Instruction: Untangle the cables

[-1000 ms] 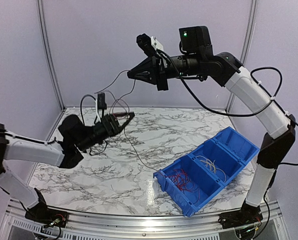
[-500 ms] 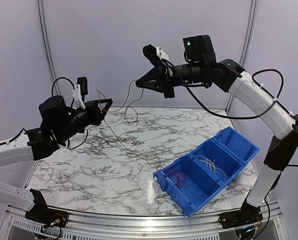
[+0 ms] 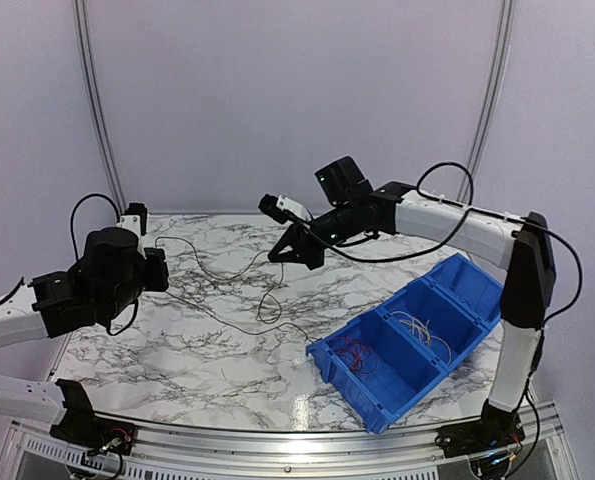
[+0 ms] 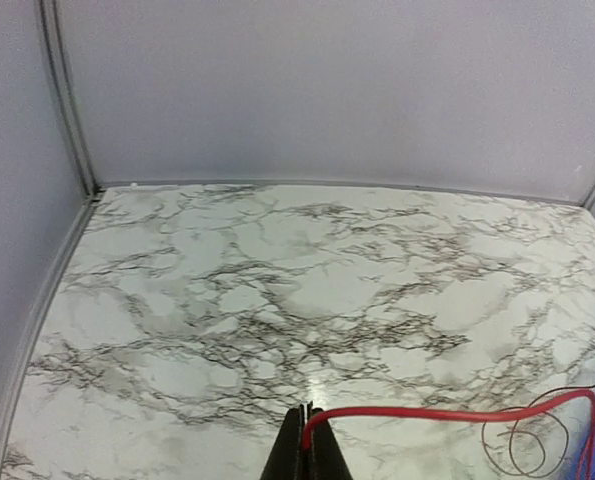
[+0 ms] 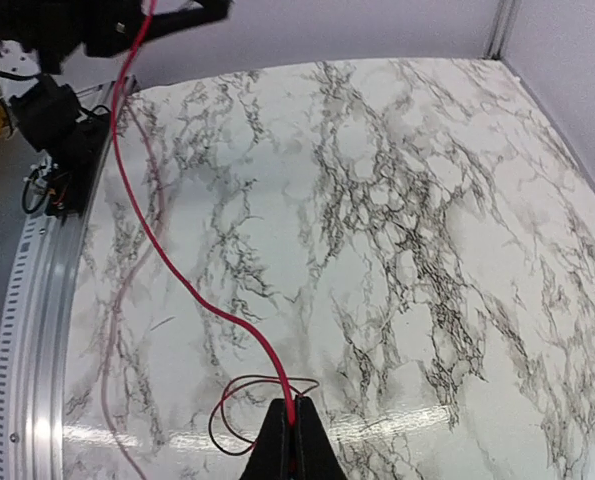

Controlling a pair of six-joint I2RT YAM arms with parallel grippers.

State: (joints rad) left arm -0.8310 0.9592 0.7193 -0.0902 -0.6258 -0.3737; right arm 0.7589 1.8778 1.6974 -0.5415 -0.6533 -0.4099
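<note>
Marble table (image 3: 217, 350): carries a blue bin (image 3: 477, 290) at the right side, set at an angle, with three compartments in a row.

Bin contents: a bundle of red wires (image 3: 359, 355) lies in the compartment nearest the arm bases, and a bundle of pale wires (image 3: 417, 328) lies in the middle one.

Left gripper (image 4: 305, 412): positioned over the left part of the table. The jaws are pressed together with no gap visible, clamping a red cable (image 4: 427, 412) at the tips. In the left wrist view the cable leaves the tips to the right and ends in small loops at the frame edge.

Right gripper (image 5: 293, 408): positioned over the middle of the table, pointing toward the left arm. The jaws are likewise fully closed, pinching the same red cable. In the right wrist view the cable runs from these tips up and left to the other gripper in a slack curve.

Dark cable (image 5: 222, 405): forms a loose loop just beside the right gripper's tips. Whether it is caught between the jaws cannot be told.
</note>
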